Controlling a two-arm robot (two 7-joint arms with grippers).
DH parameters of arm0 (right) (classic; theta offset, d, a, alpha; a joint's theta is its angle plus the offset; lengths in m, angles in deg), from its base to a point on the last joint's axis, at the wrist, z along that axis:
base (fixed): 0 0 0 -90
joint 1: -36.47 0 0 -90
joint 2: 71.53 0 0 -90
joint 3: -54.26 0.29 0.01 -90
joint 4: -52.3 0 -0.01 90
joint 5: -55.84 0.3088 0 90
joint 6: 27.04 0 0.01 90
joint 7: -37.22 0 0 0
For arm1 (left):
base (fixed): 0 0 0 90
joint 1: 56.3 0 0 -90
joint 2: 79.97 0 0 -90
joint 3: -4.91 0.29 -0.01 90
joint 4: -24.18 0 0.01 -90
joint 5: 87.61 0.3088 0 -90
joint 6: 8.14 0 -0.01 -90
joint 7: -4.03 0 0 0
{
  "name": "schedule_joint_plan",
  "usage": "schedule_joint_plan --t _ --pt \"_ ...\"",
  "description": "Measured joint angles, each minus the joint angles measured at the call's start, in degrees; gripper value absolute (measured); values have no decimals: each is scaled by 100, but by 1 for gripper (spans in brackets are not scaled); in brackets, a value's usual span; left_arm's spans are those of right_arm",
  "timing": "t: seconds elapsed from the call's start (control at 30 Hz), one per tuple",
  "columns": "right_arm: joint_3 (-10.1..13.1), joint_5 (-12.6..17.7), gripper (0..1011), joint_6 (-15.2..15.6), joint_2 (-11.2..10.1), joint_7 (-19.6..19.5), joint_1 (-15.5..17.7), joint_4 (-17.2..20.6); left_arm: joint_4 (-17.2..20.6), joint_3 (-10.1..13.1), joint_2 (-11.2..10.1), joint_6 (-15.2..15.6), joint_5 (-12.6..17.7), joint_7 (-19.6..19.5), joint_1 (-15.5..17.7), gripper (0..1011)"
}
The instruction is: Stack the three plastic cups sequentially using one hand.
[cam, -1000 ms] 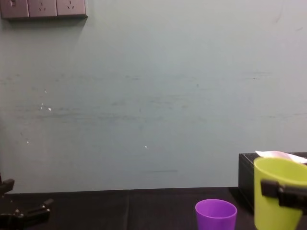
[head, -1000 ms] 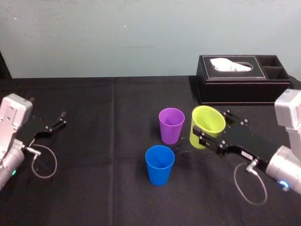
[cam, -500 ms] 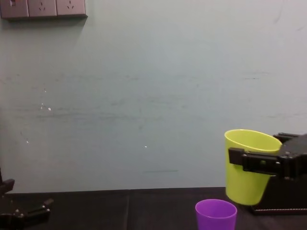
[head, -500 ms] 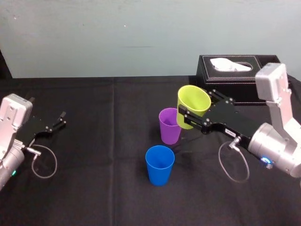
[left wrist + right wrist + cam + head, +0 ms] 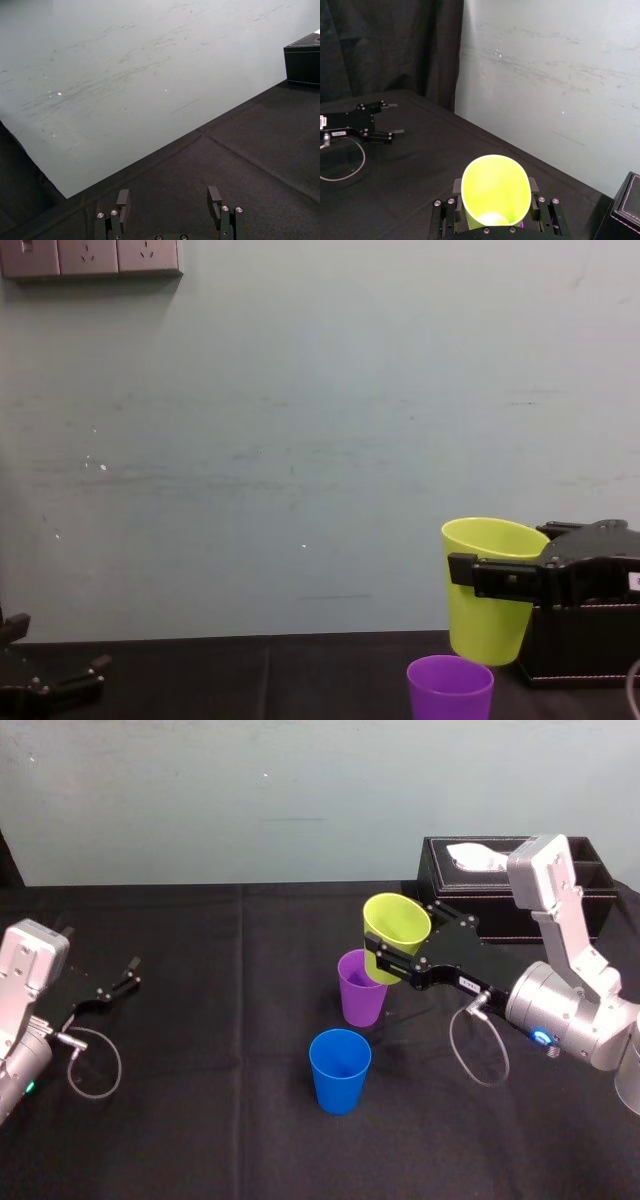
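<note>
Left gripper (image 5: 112, 988) is parked low at the far left of the table (image 5: 220, 1120), fingers spread wide, nothing between them.

Blue cup (image 5: 340, 1070) is upright, nearest the robot and apart from the other two. Purple cup (image 5: 363, 987) is upright just behind it, mouth open and empty.

Yellow cup (image 5: 395, 935) is in the air, clamped across its upper wall by the right gripper (image 5: 404, 942) and close to upright. The chest view puts its base just above the purple rim and a shade to the right, not yet inside. Box (image 5: 520, 890) sits behind the right arm, well clear.

Step in hand, as I read it: seat yellow into purple.
- Ease the base a little left until it is centred over the purple mouth.
- Level the cup, then lower it straight; the taper should guide it home.
- Let go only once it is seated. An off-centre descent would likely catch the rim and tip the light purple cup toward blue.

Hard to make out:
- In the head view yellow overlaps purple's right rim, so the gap there is hard to judge.
- The chest view cuts off purple's lower body and gives no depth, so fore-aft alignment cannot be told.
- The right wrist view looks down into yellow, which blocks the purple mouth beneath.
</note>
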Motion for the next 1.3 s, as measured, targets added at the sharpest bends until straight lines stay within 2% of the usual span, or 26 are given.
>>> schedule_joint_plan --t 0.7,1.3 --pt "-256 -167 739 116 224 13 -408 -534 0 0 0 0 0 0 0 1010" --pt "-310 -306 738 160 317 -12 -486 -679 0 0 0 0 0 0 0 1010"
